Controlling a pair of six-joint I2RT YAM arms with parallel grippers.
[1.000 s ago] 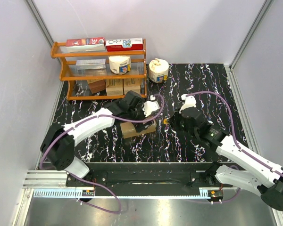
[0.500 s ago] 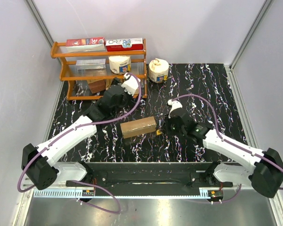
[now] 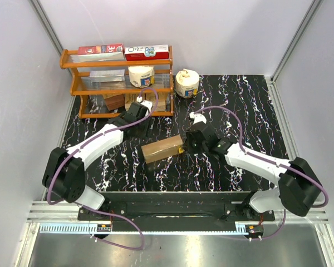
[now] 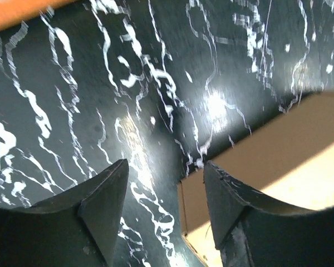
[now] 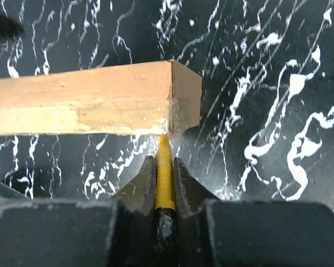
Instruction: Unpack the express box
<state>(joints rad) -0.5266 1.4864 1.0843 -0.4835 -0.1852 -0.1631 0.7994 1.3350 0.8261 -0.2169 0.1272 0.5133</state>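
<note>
My right end effector [image 5: 164, 162] pinches a yellow tool [image 5: 164, 146] touching the express box [image 5: 83, 105]; my left end effector [image 4: 164, 169] is spread beside it.

Express box [image 3: 162, 150] lies flat on the black marbled worktop [image 3: 239, 100], plain brown cardboard, oblong, flaps shut, angled slightly.

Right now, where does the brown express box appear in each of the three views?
Top external: express box at the picture's centre.
Left wrist: express box at lower right, partly cut off.
Right wrist: express box across upper left and centre.
Shared landmark: black white-veined tabletop under it.
</note>
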